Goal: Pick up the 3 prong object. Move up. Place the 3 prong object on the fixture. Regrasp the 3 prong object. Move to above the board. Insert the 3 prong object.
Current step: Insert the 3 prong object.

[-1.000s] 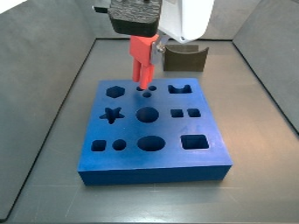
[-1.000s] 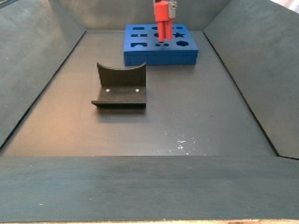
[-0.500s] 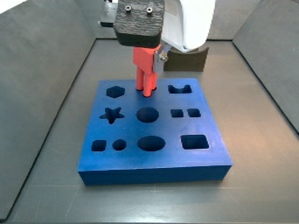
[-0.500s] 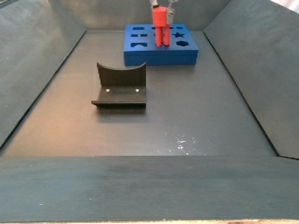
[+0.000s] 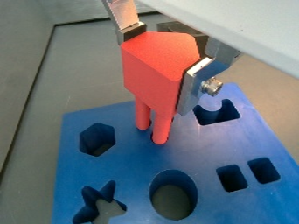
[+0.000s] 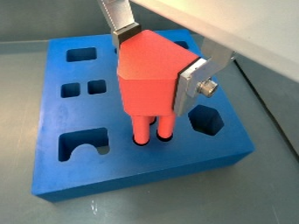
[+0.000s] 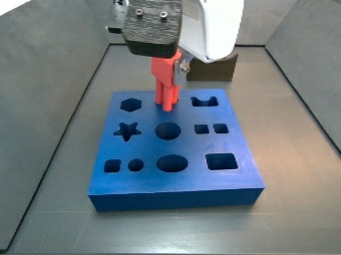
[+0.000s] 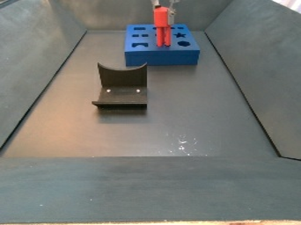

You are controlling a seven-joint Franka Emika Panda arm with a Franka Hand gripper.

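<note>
While I watch both wrist views, the tool (image 5: pixel 163 54) sits above the board (image 5: pixel 274 140) with its silver fingers (image 5: pixel 197 77) pinching the 3 prong object (image 5: pixel 158 74) between them, one plate on each flank of the red block. That object hangs straight below the tool, prongs pointing down, and their tips meet the blue top of the board (image 6: pixel 70 114) at its three small holes; how deep they sit I cannot tell. In a wrist view the prongs (image 6: pixel 152 129) stand between the notched cut-out and the hexagon hole. In a side view the tool (image 7: pixel 167 55) hovers over the far part of the board (image 7: pixel 200 184), with the red piece (image 7: pixel 167 85) upright beneath it. In a side view the fixture (image 8: pixel 120 86) stands well apart on the grey floor, nearer than the board (image 8: pixel 141 54), and the red object (image 8: pixel 163 33) rises from the board.
</note>
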